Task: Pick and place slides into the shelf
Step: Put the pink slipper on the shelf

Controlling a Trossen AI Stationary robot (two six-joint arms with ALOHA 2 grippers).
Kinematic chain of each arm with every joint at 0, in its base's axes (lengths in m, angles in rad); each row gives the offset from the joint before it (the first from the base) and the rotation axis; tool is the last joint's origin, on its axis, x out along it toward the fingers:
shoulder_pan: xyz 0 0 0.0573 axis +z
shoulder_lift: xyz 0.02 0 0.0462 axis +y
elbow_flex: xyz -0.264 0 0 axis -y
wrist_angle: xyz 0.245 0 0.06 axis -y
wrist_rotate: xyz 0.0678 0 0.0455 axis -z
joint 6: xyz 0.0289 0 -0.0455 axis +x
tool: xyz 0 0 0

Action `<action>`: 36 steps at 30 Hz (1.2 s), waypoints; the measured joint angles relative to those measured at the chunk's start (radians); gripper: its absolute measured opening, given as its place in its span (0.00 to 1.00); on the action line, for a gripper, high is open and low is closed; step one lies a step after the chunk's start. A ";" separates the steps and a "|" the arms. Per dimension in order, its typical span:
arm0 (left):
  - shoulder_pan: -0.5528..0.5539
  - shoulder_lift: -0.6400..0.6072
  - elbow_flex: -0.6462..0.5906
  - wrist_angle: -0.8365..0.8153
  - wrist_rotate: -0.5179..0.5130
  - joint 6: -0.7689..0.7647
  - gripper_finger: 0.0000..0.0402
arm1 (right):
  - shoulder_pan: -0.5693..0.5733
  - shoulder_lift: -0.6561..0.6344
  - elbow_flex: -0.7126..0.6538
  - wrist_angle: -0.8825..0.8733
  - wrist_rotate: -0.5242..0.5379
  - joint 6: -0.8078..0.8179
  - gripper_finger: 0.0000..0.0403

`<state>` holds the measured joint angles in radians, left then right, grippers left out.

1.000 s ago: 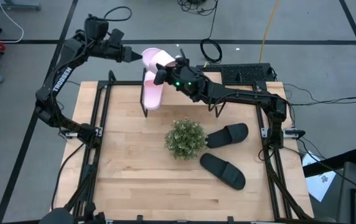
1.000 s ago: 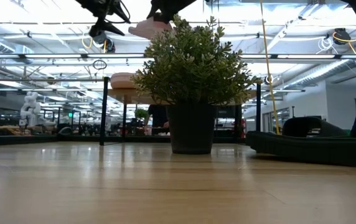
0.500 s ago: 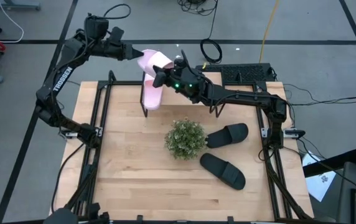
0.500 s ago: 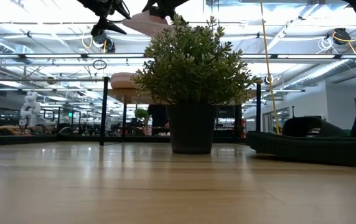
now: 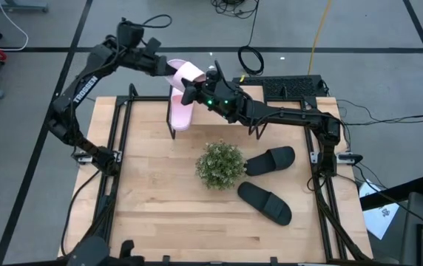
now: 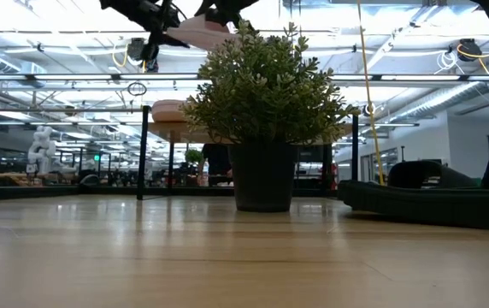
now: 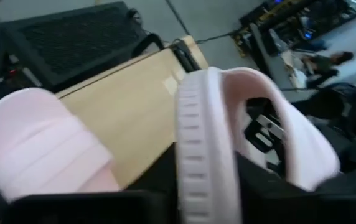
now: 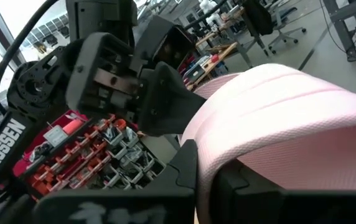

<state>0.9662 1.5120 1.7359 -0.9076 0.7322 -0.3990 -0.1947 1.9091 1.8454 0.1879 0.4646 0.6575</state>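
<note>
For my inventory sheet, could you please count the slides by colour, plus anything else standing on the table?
Pale pink slides: 2, one on the shelf at, one held up between both grippers at
Black slides: 2, at and
Potted plant: 1
Total: 5

My wooden table (image 5: 160, 214) carries the plant (image 5: 220, 164) mid-frame, two black slides (image 5: 267, 181) lower right, the shelf (image 5: 197, 100) at top.
</note>
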 joint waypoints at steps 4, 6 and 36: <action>0.023 0.000 0.000 0.006 0.059 0.005 0.05 | 0.000 0.001 0.000 0.004 -0.003 0.000 0.01; 0.036 0.000 0.000 0.005 0.083 0.001 0.05 | 0.000 0.001 0.000 0.008 -0.006 0.000 0.01; 0.279 -0.023 0.005 -0.147 0.248 0.245 0.05 | -0.001 -0.054 0.000 -0.053 -0.194 -0.336 0.11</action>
<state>1.2448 1.4891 1.7409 -1.0542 0.9799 -0.1536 -0.1960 1.8546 1.8458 0.1348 0.2710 0.3211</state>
